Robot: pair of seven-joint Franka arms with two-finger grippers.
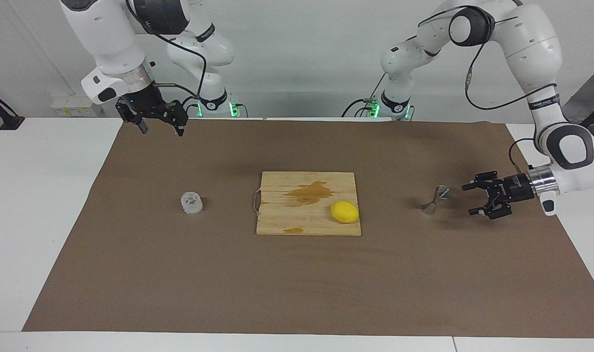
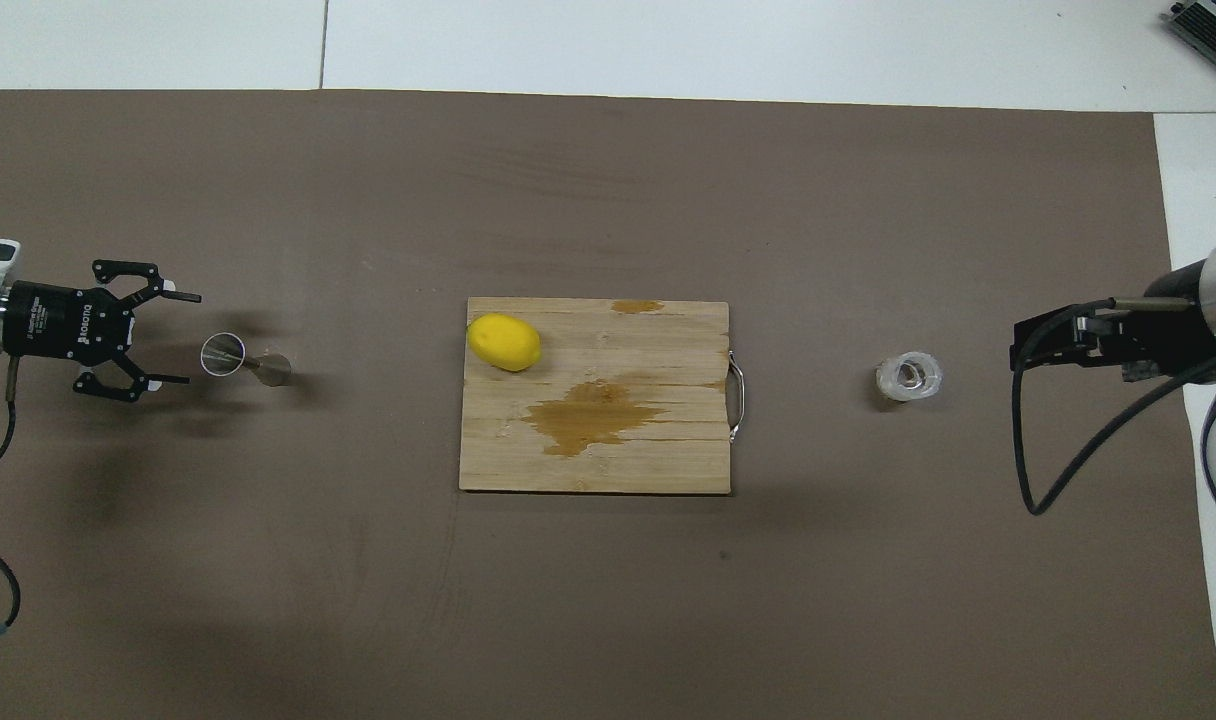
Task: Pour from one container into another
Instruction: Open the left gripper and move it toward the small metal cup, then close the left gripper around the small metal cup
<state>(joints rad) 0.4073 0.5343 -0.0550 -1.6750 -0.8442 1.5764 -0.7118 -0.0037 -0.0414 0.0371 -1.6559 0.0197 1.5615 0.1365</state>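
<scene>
Jigger (image 1: 436,199) first: it stands upright on the brown mat (image 1: 297,283) toward my left arm's end of the table, just beside my left claw (image 1: 475,199), which comes in level with its fingers spread wide and touches nothing yet. I judge it light, hard and slick, with a high narrow shape that will tip if I nudge it, so the waist between the two cones looks like the place to pinch. The clear bumpy cup (image 1: 191,202) sits toward my right arm's end, well apart from the jigger, with the wooden board (image 1: 308,203) and lemon (image 1: 345,211) between them. It is probably light, and its faceted wall should give decent purchase around the middle. My right claw (image 1: 159,126) waits spread, high over the mat's right-hand end. From across the table I can read that height. From above, the jigger's open round mouth (image 2: 223,354) shows, and my left claw's (image 2: 166,338) fingers line up to either side of it.
</scene>
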